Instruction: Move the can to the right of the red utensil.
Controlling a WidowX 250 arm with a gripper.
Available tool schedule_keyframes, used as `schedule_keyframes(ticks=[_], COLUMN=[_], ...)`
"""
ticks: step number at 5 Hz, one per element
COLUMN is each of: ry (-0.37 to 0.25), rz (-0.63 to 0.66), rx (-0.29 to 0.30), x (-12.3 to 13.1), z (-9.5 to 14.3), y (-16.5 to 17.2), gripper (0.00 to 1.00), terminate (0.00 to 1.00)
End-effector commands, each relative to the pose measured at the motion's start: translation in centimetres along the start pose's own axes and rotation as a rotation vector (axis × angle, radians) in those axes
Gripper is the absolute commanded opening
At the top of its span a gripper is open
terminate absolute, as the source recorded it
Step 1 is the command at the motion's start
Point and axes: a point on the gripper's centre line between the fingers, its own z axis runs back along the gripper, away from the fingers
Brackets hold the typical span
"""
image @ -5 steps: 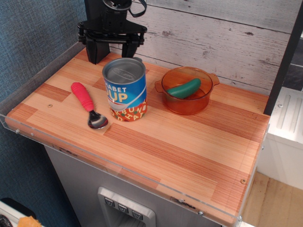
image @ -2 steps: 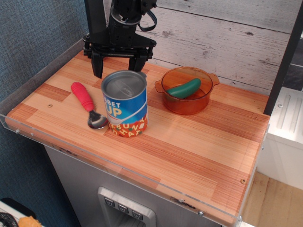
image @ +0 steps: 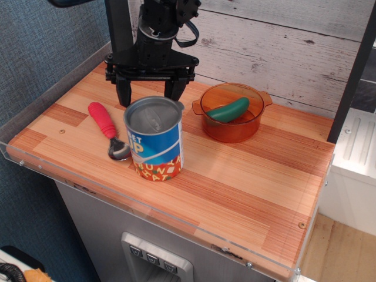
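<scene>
The can [image: 155, 150], blue label with white letters and a red band at the bottom, stands upright near the table's front left. Its left side overlaps the metal bowl of the red utensil [image: 103, 121], a spoon with a red ribbed handle that lies just left of the can. My black gripper [image: 150, 97] hangs right behind the can. Its fingers [image: 124, 94] are spread about a can's width apart, tips at the can's back rim. I cannot tell whether they touch the can.
An orange translucent pot [image: 249, 130] with a green pickle-shaped object [image: 228, 110] stands right of the gripper at the back. A clear plastic rim [image: 147, 207] edges the wooden table at the front. A plank wall stands behind.
The gripper has come forward and down from the back. The can has moved toward the front edge in step with it and now overlaps the spoon's bowl.
</scene>
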Motion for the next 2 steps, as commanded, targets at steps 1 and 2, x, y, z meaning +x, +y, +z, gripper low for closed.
schedule_keyframes(ticks=[1,2], ry=[-0.024,-0.018], rz=[0.025,0.018], rx=[-0.049,-0.059], x=[-1.63,-2.43], z=[2.09,2.35], y=[0.62,0.55], gripper=[1.0,1.0], terminate=[0.0,0.0])
